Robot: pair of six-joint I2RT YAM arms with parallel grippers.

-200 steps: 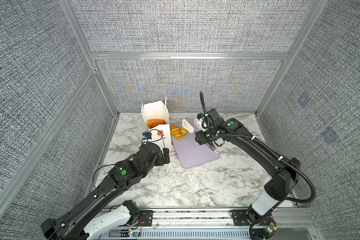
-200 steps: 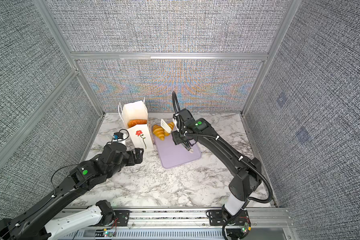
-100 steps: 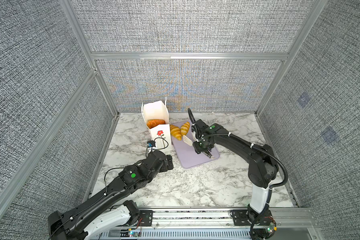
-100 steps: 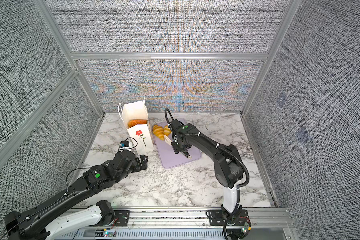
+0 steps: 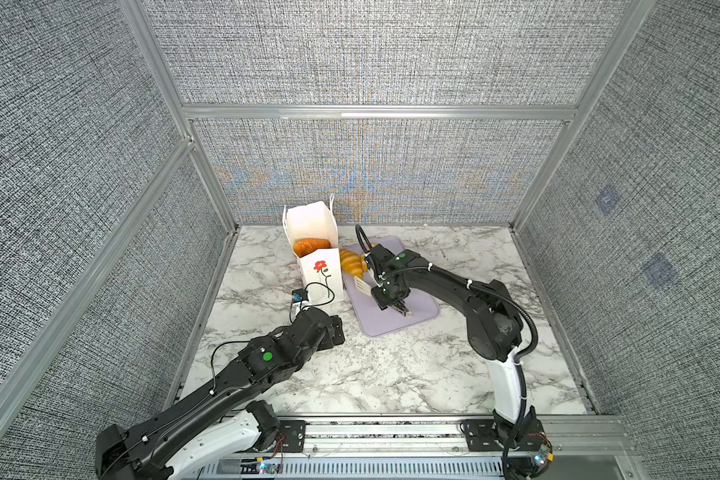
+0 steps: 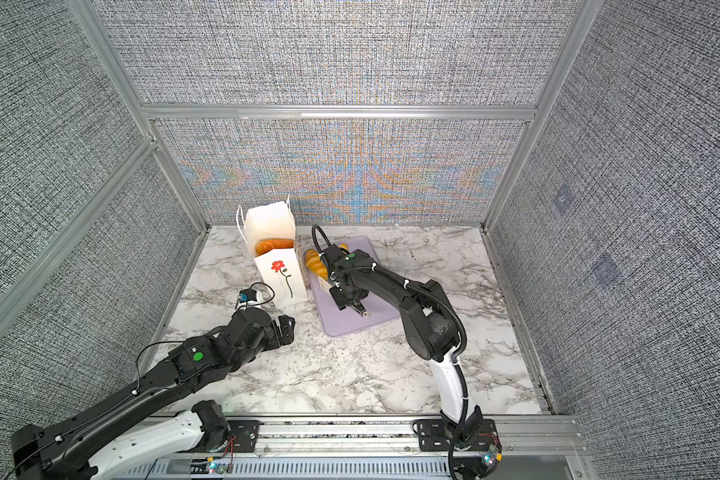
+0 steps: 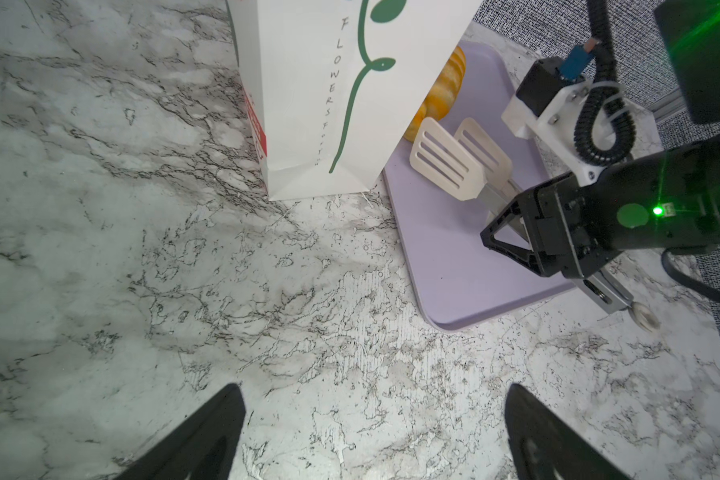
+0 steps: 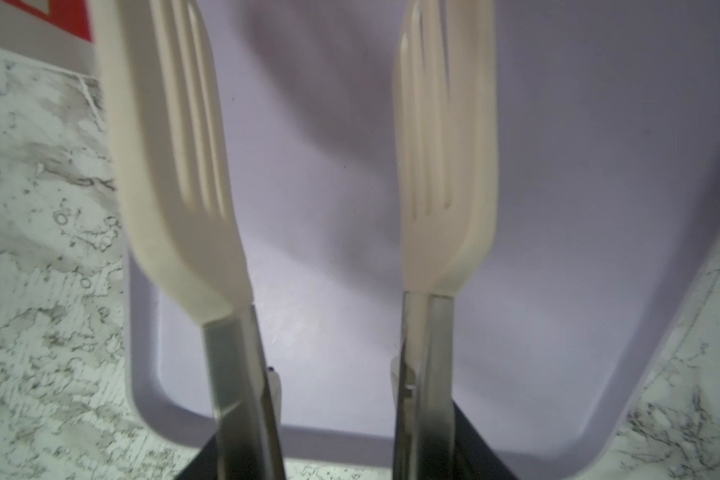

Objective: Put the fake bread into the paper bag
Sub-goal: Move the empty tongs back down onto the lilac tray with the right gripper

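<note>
On my left, the left gripper [image 7: 373,388] sits low over the table [image 5: 391,374] with its fingers spread wide and nothing between them, a little in front of the paper bag [image 5: 321,278]. The bag stands upright and open, and a brown piece of bread [image 5: 312,246] shows at its mouth. That part of the job looks done, though I can't see what lies beneath it. Just right of the bag, at the far end of the tray [image 5: 391,320], lie the croissants [image 5: 351,262]. I count two, one half hidden behind the arm, and I judge these are what is left to move. Further right, the right gripper [image 5: 385,297] is clamped on the handles of the tongs [image 5: 362,286]. Their white blades stand apart and empty over bare tray, short of the croissants. Compared with a second ago, the left arm has pulled back from the bag toward me. The right arm has folded in, its elbow nearer the middle, and has brought the tongs down from up beside the bag to low over the tray. The bread in the bag and the croissants lie just where they did.
</note>
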